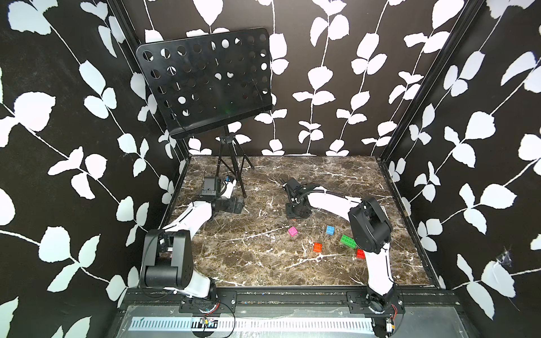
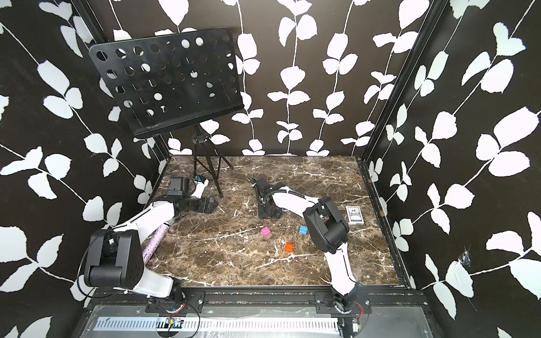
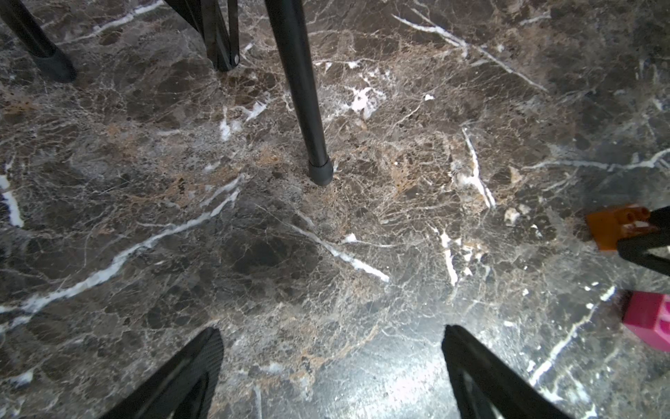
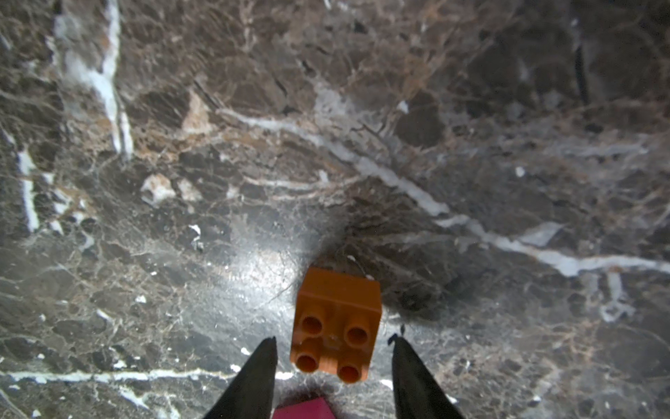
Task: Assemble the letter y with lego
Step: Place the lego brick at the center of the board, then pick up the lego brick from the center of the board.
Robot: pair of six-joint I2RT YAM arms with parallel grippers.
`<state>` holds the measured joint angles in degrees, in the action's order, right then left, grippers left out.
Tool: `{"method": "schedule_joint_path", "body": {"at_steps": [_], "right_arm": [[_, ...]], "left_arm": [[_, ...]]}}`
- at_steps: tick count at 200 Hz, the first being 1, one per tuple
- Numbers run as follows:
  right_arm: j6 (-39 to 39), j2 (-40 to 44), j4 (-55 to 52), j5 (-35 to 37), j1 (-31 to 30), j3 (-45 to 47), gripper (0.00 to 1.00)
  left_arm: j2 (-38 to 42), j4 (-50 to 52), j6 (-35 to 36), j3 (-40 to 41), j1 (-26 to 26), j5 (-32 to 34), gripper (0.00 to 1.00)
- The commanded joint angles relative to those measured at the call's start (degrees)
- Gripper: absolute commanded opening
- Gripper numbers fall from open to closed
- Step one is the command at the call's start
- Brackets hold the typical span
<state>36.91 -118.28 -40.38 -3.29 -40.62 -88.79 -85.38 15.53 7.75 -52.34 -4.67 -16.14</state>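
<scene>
The orange brick (image 4: 339,301) is at mid-bench with its studs facing the right wrist camera, between the narrowly parted right jaws and touching neither. The pink brick (image 1: 293,231), blue brick (image 1: 330,229), red brick (image 1: 317,247) and second red brick (image 1: 360,253) lie unjoined toward the front right. The green brick (image 1: 347,241) points its long axis toward that corner. The left jaws stand wide and empty.

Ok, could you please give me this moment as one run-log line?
right gripper: open around orange brick, not gripping | left gripper: open, empty | assembly: not started

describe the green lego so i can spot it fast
On the marble tabletop, look near the right arm's big black elbow. The green brick peeks out beside it, between the blue brick and a red brick; it is the only long one, the others being squarish.
</scene>
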Motion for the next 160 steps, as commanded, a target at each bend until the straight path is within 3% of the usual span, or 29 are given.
{"method": "schedule_joint_path", "body": {"at_steps": [1, 43, 89, 160], "right_arm": [[-0.46, 5.54, -2.46, 2.42, -0.29, -0.05, 0.52], [-0.33, 18.37, -4.83, 1.94, 1.38, 11.28, 0.51], [6.66, 29.93, -9.72, 2.22, -0.58, 24.63, 0.5], [13.46, 31.8, -3.97, -0.74, -3.2, 33.78, 0.51]], "left_arm": [[1.9, 1.04, 0.08, 0.26, 0.2, -2.44, 0.96], [1.72, 1.3, -0.33, -0.02, -1.25, -6.97, 0.94], [0.54, 1.75, 0.13, -0.56, -3.08, -7.24, 0.94], [0.21, 1.98, 0.64, -0.93, -3.22, -6.89, 0.94]]}}
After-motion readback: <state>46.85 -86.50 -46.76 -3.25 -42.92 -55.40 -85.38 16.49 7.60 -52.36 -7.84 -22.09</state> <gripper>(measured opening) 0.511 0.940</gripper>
